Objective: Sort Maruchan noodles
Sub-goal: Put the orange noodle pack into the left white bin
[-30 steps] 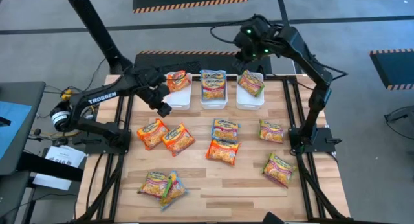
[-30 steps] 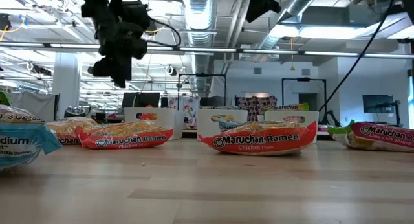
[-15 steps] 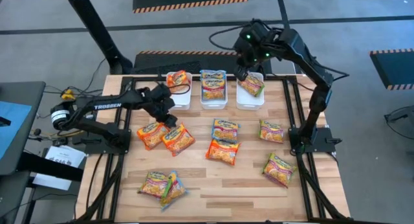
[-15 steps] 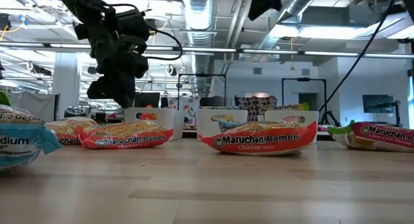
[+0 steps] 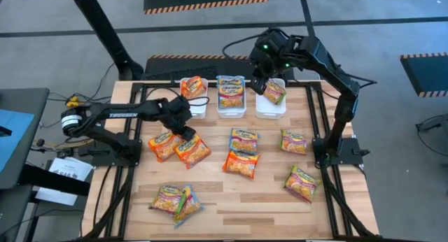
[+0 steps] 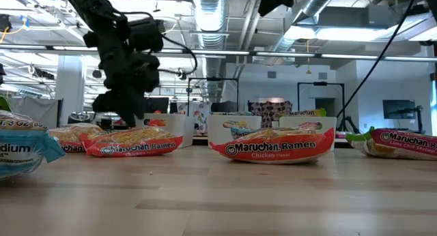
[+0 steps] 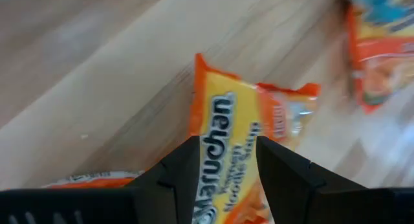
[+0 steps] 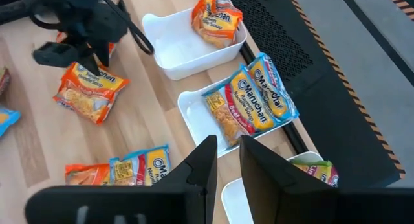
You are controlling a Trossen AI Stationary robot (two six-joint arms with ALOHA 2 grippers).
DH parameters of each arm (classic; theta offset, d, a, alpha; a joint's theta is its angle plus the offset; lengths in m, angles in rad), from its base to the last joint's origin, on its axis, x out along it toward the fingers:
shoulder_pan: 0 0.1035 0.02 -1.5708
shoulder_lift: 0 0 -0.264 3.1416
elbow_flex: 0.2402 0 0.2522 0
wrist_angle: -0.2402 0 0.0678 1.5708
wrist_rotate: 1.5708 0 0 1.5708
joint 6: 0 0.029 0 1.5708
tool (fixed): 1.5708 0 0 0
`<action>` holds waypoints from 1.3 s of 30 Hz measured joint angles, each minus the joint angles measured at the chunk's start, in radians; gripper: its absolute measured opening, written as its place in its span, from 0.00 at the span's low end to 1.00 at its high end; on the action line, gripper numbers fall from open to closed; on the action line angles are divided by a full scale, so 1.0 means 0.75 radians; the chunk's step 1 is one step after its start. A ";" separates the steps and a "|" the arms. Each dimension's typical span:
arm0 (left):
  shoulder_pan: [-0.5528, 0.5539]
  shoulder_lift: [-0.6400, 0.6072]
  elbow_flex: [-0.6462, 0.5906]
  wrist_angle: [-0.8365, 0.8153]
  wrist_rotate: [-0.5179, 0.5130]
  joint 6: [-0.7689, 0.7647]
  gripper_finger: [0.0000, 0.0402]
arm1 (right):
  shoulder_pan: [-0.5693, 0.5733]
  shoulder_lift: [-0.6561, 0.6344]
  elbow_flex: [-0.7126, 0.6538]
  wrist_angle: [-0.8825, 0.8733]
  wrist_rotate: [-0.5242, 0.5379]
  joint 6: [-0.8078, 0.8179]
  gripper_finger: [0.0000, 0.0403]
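Several Maruchan packets lie flat on the wooden table; more sit in three white bins at the far edge. My left gripper (image 5: 186, 132) (image 7: 226, 149) is open, low over an orange packet (image 5: 192, 150) (image 7: 226, 130), one finger on either side of its width. In the low view this gripper (image 6: 126, 114) hangs just above that packet (image 6: 130, 142); whether it touches, I cannot tell. My right gripper (image 5: 257, 82) (image 8: 226, 146) hovers high over the middle bin (image 8: 194, 104) and right bin (image 5: 271, 105), its fingers a narrow gap apart, holding nothing.
The left bin (image 5: 196, 105) holds an orange packet (image 5: 192, 85), the middle bin two blue ones (image 5: 231, 91), the right bin a green-pink one (image 5: 274, 92). Another orange packet (image 5: 164, 144) lies beside the left gripper's target. Blue (image 5: 243, 139), orange (image 5: 240, 164) and green-pink (image 5: 294, 140) packets lie mid-table.
My left gripper has moved from beside the left bin toward the near edge and down, ending low over the orange packets. My right gripper has drifted a little toward the near edge above the bins. No packet has moved.
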 joint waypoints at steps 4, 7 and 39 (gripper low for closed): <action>-0.001 0.092 0.000 0.039 0.034 -0.013 0.34 | 0.011 0.000 0.000 -0.001 -0.001 0.001 0.23; -0.008 0.154 0.000 0.041 0.074 -0.040 0.34 | 0.019 0.000 0.000 -0.001 -0.001 0.001 0.23; -0.189 0.208 -0.001 0.294 0.158 -0.096 0.00 | 0.020 0.001 0.000 0.039 0.003 0.001 0.23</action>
